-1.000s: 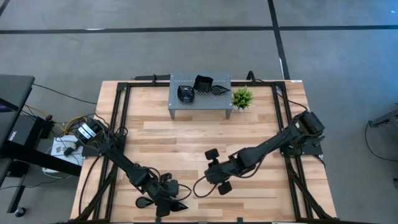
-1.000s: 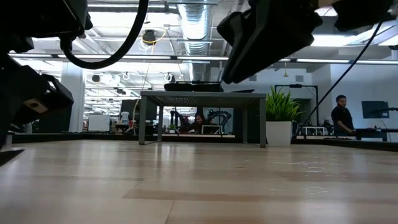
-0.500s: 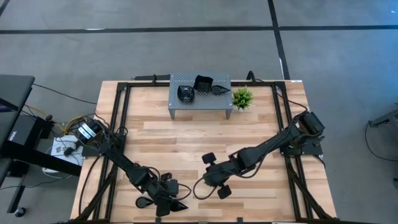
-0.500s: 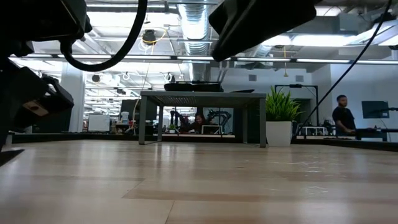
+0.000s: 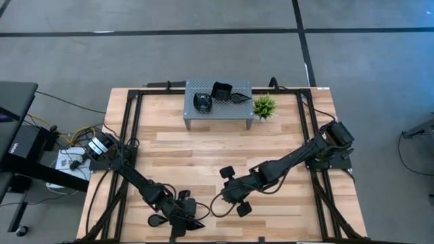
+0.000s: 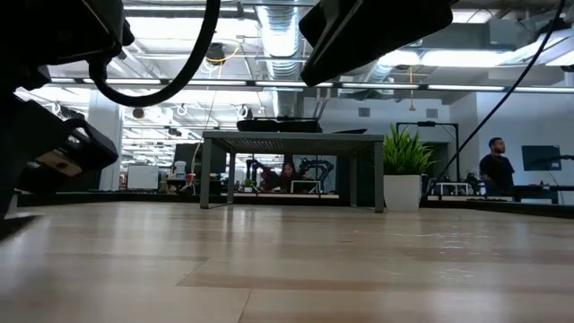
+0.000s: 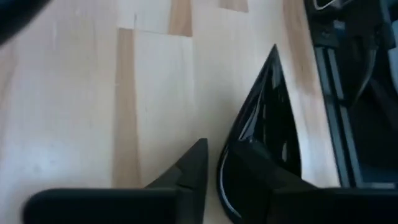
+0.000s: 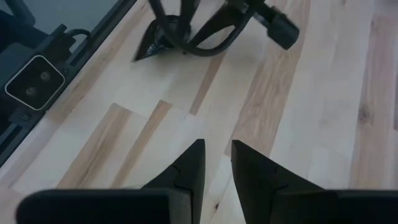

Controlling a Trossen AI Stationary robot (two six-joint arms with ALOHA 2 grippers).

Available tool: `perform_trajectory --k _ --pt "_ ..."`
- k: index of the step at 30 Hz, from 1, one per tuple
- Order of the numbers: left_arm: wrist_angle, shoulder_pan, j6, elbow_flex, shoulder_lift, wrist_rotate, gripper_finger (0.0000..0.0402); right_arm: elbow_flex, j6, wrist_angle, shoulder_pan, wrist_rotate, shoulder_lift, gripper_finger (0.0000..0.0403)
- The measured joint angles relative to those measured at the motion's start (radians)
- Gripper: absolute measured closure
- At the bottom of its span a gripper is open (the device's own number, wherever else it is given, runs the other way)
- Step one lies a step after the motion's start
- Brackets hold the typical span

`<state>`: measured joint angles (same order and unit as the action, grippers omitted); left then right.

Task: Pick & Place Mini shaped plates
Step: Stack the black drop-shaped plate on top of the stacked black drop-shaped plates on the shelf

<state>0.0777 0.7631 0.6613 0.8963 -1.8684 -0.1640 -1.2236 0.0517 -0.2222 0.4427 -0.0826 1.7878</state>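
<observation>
At the desk's (image 5: pixel 203 152) near edge, the left hand (image 5: pixel 190 218) straddles the rim of a glossy teardrop plate (image 7: pixel 264 134), one finger inside the dish and one outside, the jaws not yet shut on it, apparently to pinch the thin rim. The right hand (image 5: pixel 230 192) hovers mid-desk with nothing in its nearly closed fingers, seemingly waiting. Other mini shaped plates (image 5: pixel 218 93) sit on the small grey stand (image 5: pixel 218 107) at the far side, beside a potted plant (image 5: pixel 264 106).
</observation>
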Motion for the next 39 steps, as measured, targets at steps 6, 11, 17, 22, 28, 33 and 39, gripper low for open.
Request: perform_trajectory --k 6,11,17,22,28,33,39 --pt "-0.016 -0.002 -0.022 -0.005 0.044 -0.071 0.0393 0.000 0.000 0.000 0.001 0.003 0.000 0.0330" --pt "-0.012 -0.065 -0.018 -0.004 0.054 -0.111 0.0394 0.000 0.014 0.028 0.014 0.004 0.000 0.0330" --pt "-0.006 -0.244 -0.007 -0.003 0.054 0.021 0.0392 0.000 0.153 0.092 0.040 0.004 0.000 0.0330" --pt "0.040 -0.370 -0.080 -0.003 0.059 0.126 0.0390 0.000 0.187 0.096 0.054 0.004 0.001 0.0330" --pt "0.144 -0.442 -0.112 -0.003 0.061 0.179 0.0393 0.000 0.188 0.064 0.031 0.003 0.001 0.0313" --pt "0.156 -0.463 -0.104 -0.003 0.068 0.182 0.0387 -0.001 0.179 0.047 -0.004 0.003 0.000 0.0274" --pt "0.153 -0.462 -0.107 -0.003 0.085 0.189 0.0387 -0.001 0.179 0.015 -0.021 0.005 -0.001 0.0247"
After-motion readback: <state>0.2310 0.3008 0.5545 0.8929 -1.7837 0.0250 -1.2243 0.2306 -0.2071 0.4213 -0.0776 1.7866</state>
